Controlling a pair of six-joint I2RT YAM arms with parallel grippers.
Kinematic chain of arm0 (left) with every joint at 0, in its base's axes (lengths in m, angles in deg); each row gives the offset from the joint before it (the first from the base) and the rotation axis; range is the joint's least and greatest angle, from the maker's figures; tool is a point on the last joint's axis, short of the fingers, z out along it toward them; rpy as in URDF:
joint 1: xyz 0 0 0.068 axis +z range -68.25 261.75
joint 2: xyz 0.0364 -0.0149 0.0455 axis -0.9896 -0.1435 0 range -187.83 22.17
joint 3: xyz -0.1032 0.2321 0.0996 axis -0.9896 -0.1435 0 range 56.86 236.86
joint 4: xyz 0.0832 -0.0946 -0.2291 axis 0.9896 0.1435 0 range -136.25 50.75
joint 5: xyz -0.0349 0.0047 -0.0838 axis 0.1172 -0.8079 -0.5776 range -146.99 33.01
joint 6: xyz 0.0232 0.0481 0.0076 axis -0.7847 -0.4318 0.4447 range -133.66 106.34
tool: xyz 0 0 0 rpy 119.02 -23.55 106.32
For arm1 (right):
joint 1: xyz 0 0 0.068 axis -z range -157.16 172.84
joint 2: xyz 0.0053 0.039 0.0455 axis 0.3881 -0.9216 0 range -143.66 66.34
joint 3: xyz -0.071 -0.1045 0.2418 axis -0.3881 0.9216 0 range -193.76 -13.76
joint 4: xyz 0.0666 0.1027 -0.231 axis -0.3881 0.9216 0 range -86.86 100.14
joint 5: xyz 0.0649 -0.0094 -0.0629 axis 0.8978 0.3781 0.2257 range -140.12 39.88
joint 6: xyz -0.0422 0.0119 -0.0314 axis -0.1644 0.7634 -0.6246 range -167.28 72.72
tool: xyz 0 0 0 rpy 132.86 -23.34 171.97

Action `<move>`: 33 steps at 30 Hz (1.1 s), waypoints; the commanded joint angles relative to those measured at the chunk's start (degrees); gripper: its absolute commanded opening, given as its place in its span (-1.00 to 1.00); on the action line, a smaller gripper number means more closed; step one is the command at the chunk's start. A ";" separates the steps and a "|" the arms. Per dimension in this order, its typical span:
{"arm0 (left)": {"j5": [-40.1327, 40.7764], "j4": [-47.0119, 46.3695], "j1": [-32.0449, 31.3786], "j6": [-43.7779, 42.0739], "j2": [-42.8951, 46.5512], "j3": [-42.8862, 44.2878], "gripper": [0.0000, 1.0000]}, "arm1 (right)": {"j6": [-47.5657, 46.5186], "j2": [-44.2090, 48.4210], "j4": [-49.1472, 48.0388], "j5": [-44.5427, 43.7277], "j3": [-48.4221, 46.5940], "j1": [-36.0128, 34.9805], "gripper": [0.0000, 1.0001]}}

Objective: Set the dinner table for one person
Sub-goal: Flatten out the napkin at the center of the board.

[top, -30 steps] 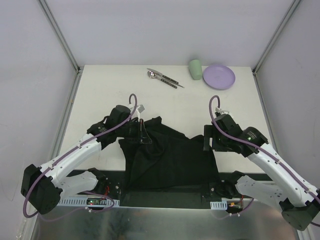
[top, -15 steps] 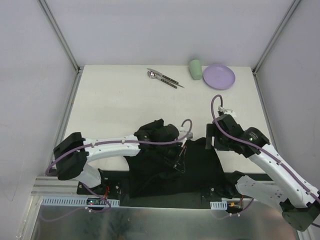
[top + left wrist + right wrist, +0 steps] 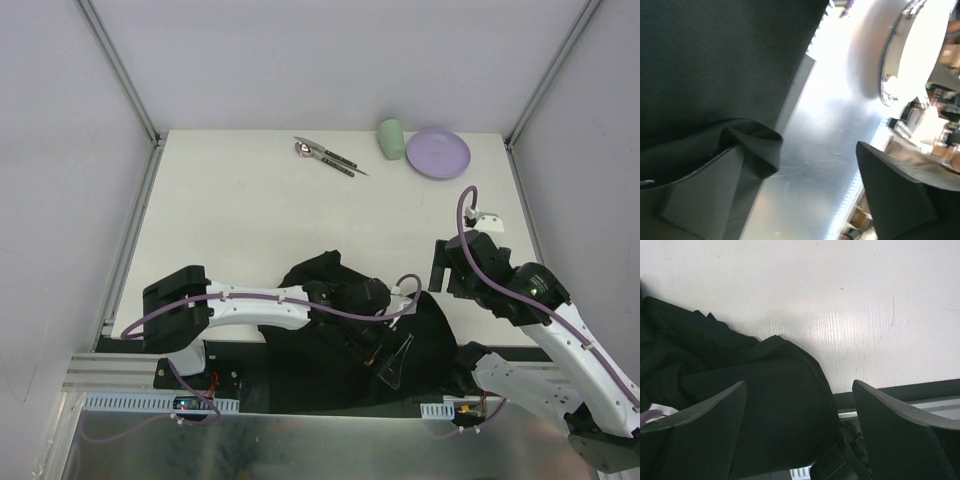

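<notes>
A: At the near right corner of the black cloth mat (image 3: pixel 320 285), the left gripper (image 3: pixel 395 358), jaws spread, has swept across; the mat lies bunched on the dinner table (image 3: pixel 230 210).
B: The right gripper (image 3: pixel 799 390), also spread, withdrew right of the mat. Judged: flattening remains; the plate (image 3: pixel 438 153) waits far beyond.

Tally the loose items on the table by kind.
Plate: 1
Cup: 1
Cloth mat: 1
Cutlery cluster: 1, pieces too small to count
Total: 4
</notes>
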 commanded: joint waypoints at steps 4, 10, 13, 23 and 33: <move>5.36 0.01 4.48 -1.18 11.31 -2.73 0.99 | 0.48 4.02 1.05 -1.59 -0.94 -0.25 0.82; 6.16 1.07 16.06 -1.71 25.19 -11.34 0.99 | -0.84 10.96 0.35 -1.95 -0.23 -0.25 0.82; 5.63 2.91 24.68 -2.06 30.56 -14.86 0.99 | -2.24 12.81 -0.62 0.50 0.56 -0.33 0.84; 0.80 6.43 37.18 -5.31 31.10 -16.01 0.99 | -8.58 11.59 -5.19 13.35 4.34 -0.25 0.85; -7.11 6.78 32.44 -7.07 31.62 -14.78 0.37 | -7.17 10.89 -6.24 12.91 6.44 -0.33 0.86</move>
